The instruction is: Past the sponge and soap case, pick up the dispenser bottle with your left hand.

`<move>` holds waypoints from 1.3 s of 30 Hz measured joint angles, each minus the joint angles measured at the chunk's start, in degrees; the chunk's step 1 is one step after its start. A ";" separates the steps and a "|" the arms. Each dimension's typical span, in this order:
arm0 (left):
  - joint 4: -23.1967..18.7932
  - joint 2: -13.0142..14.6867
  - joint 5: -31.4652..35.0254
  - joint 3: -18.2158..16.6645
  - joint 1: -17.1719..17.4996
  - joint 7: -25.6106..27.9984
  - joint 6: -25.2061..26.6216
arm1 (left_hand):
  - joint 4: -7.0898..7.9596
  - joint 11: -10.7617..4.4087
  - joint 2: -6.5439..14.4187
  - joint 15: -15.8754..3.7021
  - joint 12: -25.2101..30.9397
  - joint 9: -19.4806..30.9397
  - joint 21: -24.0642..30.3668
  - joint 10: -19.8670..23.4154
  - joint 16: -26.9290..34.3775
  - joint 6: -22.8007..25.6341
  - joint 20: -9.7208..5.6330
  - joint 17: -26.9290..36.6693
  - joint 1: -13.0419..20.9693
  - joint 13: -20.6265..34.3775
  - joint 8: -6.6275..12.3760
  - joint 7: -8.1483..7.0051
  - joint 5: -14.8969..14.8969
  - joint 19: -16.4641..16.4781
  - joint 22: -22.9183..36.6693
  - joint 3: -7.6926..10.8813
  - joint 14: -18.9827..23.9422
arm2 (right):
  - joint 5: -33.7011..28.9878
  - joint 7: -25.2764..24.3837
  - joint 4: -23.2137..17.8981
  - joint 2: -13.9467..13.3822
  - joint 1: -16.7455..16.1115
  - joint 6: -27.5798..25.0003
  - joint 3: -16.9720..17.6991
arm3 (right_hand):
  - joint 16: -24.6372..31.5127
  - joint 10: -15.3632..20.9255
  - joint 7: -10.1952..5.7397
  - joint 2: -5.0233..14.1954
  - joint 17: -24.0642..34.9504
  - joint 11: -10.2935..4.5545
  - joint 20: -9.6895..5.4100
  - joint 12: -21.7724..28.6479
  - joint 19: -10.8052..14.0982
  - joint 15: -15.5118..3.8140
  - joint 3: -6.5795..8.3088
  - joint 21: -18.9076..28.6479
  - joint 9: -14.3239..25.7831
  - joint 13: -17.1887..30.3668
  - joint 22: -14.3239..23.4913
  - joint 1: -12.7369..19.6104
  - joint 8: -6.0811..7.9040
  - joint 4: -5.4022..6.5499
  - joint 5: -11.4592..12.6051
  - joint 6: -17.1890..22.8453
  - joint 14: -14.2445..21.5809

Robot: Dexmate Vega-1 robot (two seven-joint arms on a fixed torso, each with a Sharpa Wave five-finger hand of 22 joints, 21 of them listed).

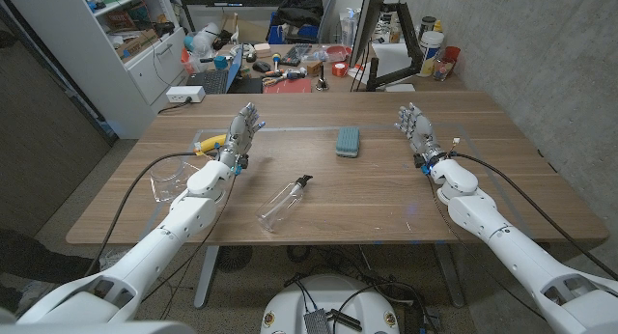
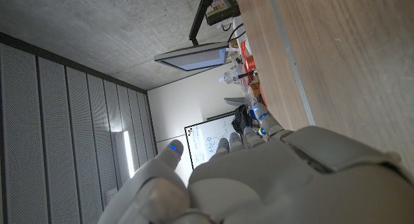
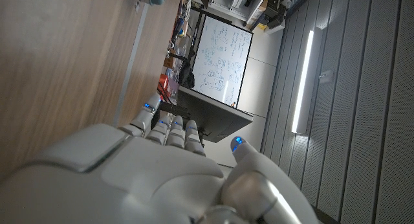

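Left hand [image 1: 243, 128]: raised above the table's left part, fingers apart and reaching forward, holding nothing; seen from behind in the left wrist view [image 2: 272, 179], fingers pointing toward the far side of the room.
Right hand [image 1: 415, 127]: raised over the table's right part, fingers spread, holding nothing; seen from behind in the right wrist view [image 3: 149, 172].
Hands counted: two, well apart, one on each side of the table.
Dispenser bottle [image 1: 285, 203]: one, clear with a black pump, lying on its side near the table's front middle, pump end pointing away from the robot; apart from both hands, nearer the left arm.
Sponge [image 1: 348, 141]: one, teal, lying toward the far middle of the table, between the two hands and beyond the bottle.
Soap case [image 1: 172, 183]: one, clear, at the table's left edge, just beside the left forearm.
Yellow thing [image 1: 208, 148]: one, small, beside the left hand on its outer side; cannot tell what it is.
Table [image 1: 502, 194]: one, wooden, carrying all of these.
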 measured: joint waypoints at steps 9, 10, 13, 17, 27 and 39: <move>-1.47 -2.10 3.12 -3.12 0.99 -0.65 1.43 | -2.03 -1.56 0.95 0.00 0.23 -0.12 0.00 -0.08 0.36 -0.09 0.00 -0.30 2.08 0.00 0.00 -1.60 0.00 0.01 -0.28 0.40 0.00 | -2.66 1.91 0.08 2.10 -0.66 -1.12 2.78 | 0.21 -0.01 0.00 -0.01 0.00 -0.01 0.00 0.00 0.00 0.00 0.00 0.20 -0.01 0.00 0.00 0.00 0.00 0.00 0.00 0.00 0.00; -1.74 -2.35 3.12 -3.49 1.12 -0.65 1.43 | -2.69 -1.91 1.21 0.00 0.23 -0.16 0.00 -0.02 0.42 -0.20 0.00 -0.40 2.92 0.00 0.00 -1.87 0.00 0.01 -0.41 0.41 0.00 | -2.91 2.10 0.08 2.10 -0.66 -1.24 2.78 | 0.21 -0.01 0.00 -0.01 0.00 -0.01 0.00 0.00 0.00 0.00 0.00 0.20 -0.01 0.00 0.00 0.00 0.00 0.00 0.00 0.00 0.00; -2.57 -2.86 5.52 -4.29 1.46 -0.61 2.43 | -4.98 -1.98 0.97 0.00 0.23 -0.17 0.00 -0.08 0.43 0.11 0.00 -0.70 4.94 0.00 0.40 -2.18 0.00 0.01 -0.43 0.30 0.00 | -3.64 2.68 0.10 3.19 -1.01 -1.58 4.29 | 0.21 -0.01 0.00 -0.01 0.00 -0.01 0.00 0.00 0.01 0.00 0.00 0.20 -0.01 0.00 0.00 0.01 0.00 0.00 0.00 0.00 0.00; -4.00 -3.34 7.80 -5.34 2.01 -0.09 3.54 | -8.44 -1.97 -2.46 0.00 0.23 -0.16 -0.24 -0.08 0.43 0.11 0.00 -0.70 8.35 0.00 0.84 -2.18 0.00 0.01 -0.43 -0.35 0.00 | -4.50 3.39 0.15 4.04 -1.31 -1.92 5.43 | 0.21 -0.01 0.00 -0.01 -0.01 -0.01 0.00 0.00 0.01 0.00 0.00 0.02 -0.01 -0.01 -0.01 0.01 0.00 0.00 0.00 0.00 0.00; -7.77 -3.78 13.88 -7.12 3.41 1.03 6.32 | -11.56 -1.75 -5.52 0.00 0.23 0.00 -0.67 0.14 0.86 0.11 0.00 -0.69 11.41 0.26 0.84 -2.17 0.00 0.01 -0.42 -1.21 0.01 | -5.89 4.81 0.23 5.76 -1.99 -2.43 7.91 | 0.21 -0.01 0.00 -0.02 -0.01 -0.01 0.00 0.00 0.01 0.01 0.00 -0.07 -0.01 -0.01 -0.01 0.01 0.00 0.00 0.00 -0.01 0.00; -11.97 -3.46 18.21 -8.27 4.81 1.03 8.30 | -12.85 -1.42 -7.10 0.01 0.23 -0.01 -1.11 -0.19 0.86 0.12 0.00 -0.66 12.98 0.26 0.84 -2.17 0.00 0.01 -0.42 -1.61 0.01 | -6.54 6.09 0.28 6.74 -2.70 -2.58 9.67 | 0.21 0.19 0.00 -0.02 -0.01 0.20 0.00 0.00 0.01 0.01 0.00 -0.70 -0.02 -0.01 -0.01 0.01 0.00 -0.01 0.00 -0.01 0.00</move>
